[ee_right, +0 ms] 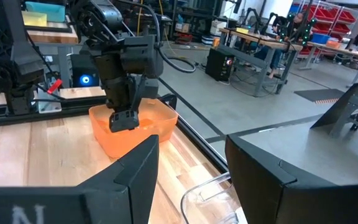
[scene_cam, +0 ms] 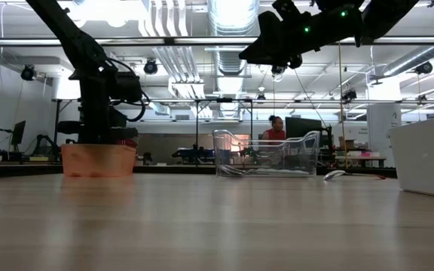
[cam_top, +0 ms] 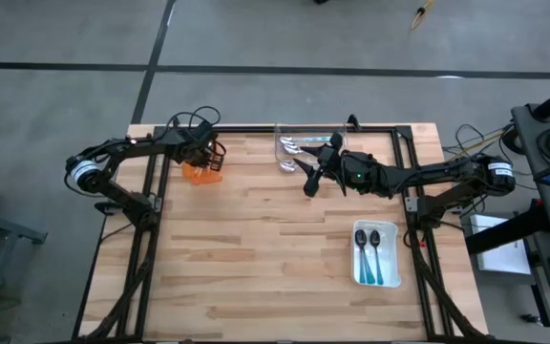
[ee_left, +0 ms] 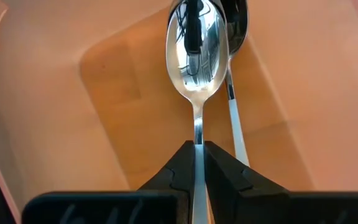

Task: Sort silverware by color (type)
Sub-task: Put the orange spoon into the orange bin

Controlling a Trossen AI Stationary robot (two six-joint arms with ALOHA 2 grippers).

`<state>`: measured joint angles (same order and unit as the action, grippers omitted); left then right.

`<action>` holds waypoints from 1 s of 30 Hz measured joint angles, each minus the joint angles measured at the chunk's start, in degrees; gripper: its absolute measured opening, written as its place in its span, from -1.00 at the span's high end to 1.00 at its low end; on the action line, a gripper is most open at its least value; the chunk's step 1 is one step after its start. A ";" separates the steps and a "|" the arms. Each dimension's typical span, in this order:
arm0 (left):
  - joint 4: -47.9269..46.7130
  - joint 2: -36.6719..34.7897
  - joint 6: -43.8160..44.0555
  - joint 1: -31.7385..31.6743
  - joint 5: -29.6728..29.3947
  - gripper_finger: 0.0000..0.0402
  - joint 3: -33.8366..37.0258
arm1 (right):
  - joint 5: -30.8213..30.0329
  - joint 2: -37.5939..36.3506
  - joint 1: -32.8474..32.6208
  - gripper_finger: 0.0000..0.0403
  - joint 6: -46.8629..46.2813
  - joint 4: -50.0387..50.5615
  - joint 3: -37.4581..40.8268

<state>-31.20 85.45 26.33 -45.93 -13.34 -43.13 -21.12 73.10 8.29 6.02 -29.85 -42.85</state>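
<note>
Left wrist view: my left gripper point(ee_left: 199, 163) pinches a spoon point(ee_left: 196, 59) by its handle inside the orange tray point(cam_top: 201, 172), beside another spoon. I judge this the drop-off; next, release. My right gripper point(cam_top: 310, 178) hovers with jaws apart near the clear tray point(cam_top: 306, 143).

The spoon point(ee_left: 196, 56) is mirror-polished metal. The orange tray point(ee_left: 55, 93) looks like translucent plastic, the clear tray point(scene_cam: 266, 154) glassy. The table point(cam_top: 256, 248) is matt wood.
</note>
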 joint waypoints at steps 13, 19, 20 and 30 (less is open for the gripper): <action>0.20 0.00 1.66 0.00 -0.09 0.92 0.11 | 0.01 0.02 0.00 0.13 0.00 0.00 0.00; 0.33 0.00 1.64 0.00 -0.09 0.84 0.11 | 0.00 0.02 0.00 0.13 0.02 0.00 0.00; 0.32 -0.04 1.59 0.00 -0.09 0.83 0.11 | 0.00 0.02 0.00 0.13 0.04 0.00 0.00; 0.67 -7.11 -3.01 4.57 -0.20 0.73 -1.35 | 0.00 0.04 0.02 0.13 -1.52 0.83 0.00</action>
<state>-30.53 78.34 23.32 -41.37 -13.54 -44.48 -21.12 73.14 8.31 4.50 -29.02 -42.85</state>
